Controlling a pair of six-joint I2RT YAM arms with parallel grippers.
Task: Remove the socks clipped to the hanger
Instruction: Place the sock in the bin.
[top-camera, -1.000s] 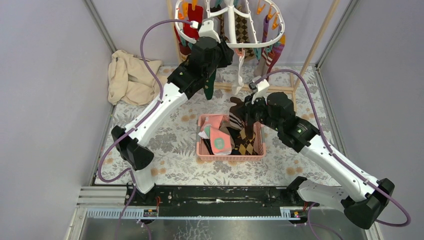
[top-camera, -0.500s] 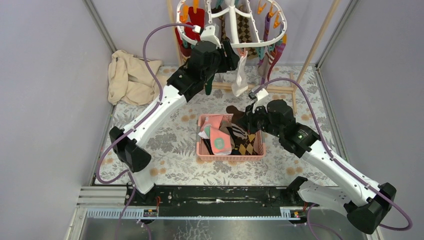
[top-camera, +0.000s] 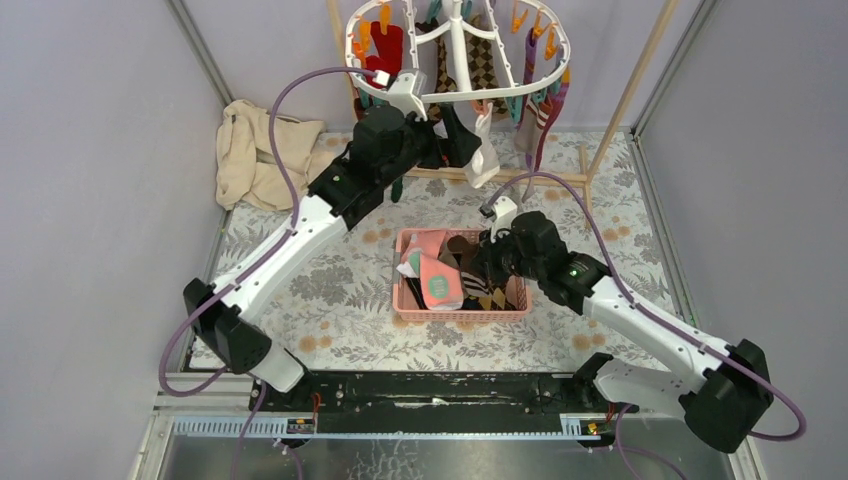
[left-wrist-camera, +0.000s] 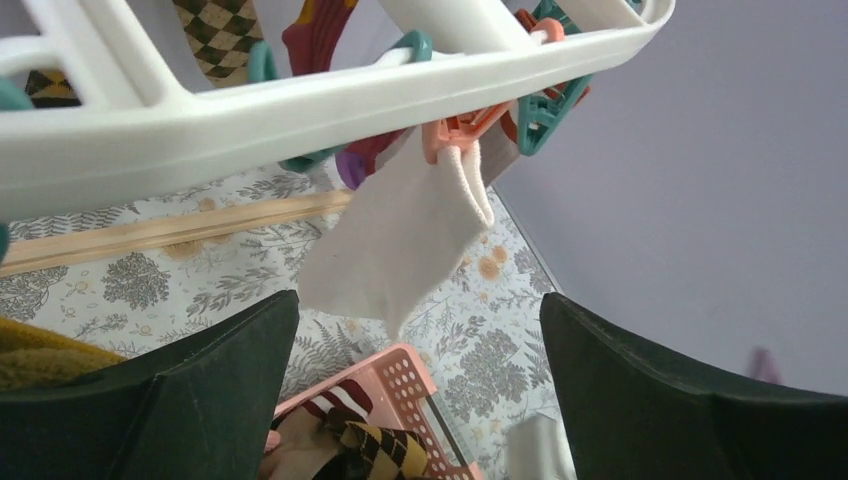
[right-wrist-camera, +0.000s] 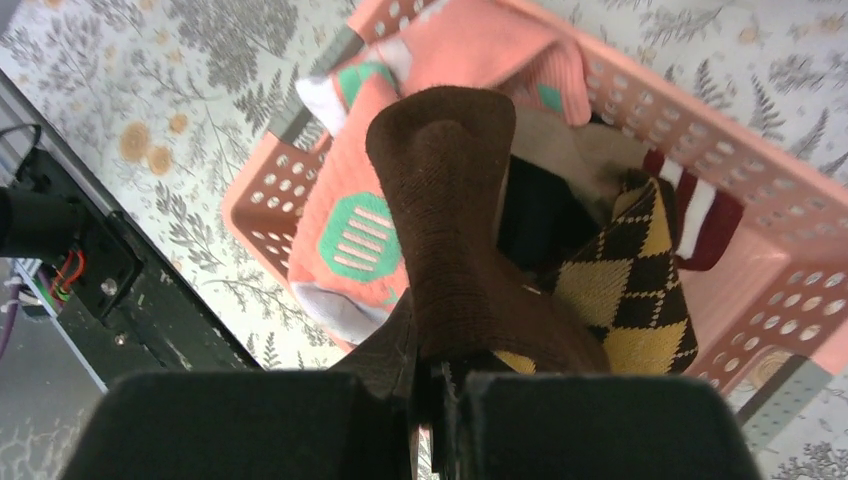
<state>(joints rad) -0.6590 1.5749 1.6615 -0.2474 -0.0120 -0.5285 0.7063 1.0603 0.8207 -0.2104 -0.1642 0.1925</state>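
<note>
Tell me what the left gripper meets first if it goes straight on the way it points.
Probably the white sock, hanging from an orange clip on the hanger, centred ahead of the open left gripper; depth is unclear.

We log two arms, left arm (top-camera: 290, 235) and right arm (top-camera: 650, 325): white links, bulky black joint housings, black wedge fingers (left-wrist-camera: 200, 400). Purple cable (top-camera: 300, 80) loops along each. Green light (top-camera: 573, 270) on right forearm.
</note>
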